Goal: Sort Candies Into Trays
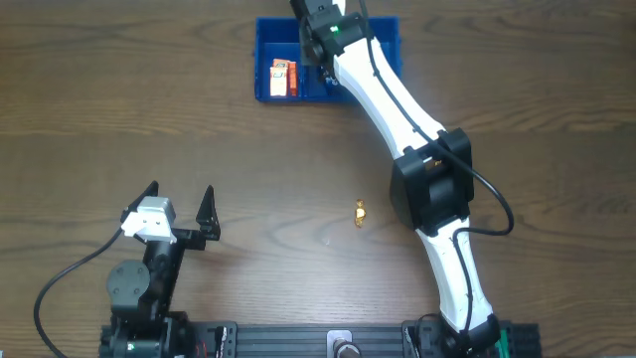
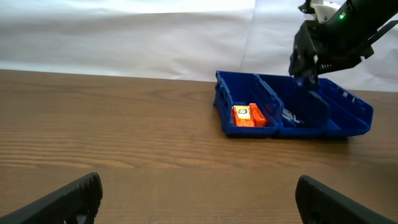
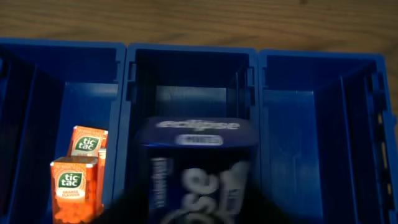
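Candies, top view: orange boxes (image 1: 281, 78) lie in the blue tray (image 1: 390, 40), in the end compartment just beside the right tool (image 1: 320, 52). One gold-wrapped candy (image 1: 360, 212) lies on the bench (image 1: 119, 99), well apart from both tools and near the right arm's elbow.
Left arm, top view: the left tool (image 1: 180, 194) sits well above bare bench, far from the tray. Its fingers are spread wide with nothing between them.
Right arm, top view: the right tool is over the middle of the tray.
Tray, left wrist view: three compartments side by side, well ahead of the left tool. The orange boxes carry a pale label patch whose print is too small to make out.
Right arm, left wrist view: the right tool hangs pointing down above the middle compartment.
Pack, right wrist view: a dark blue pack (image 3: 193, 168) is being released by the right tool over the middle compartment. It has pale lettering on its top and front.
Boxes, right wrist view: three orange boxes, two showing a green-and-white label, lie one compartment aside from the tool.
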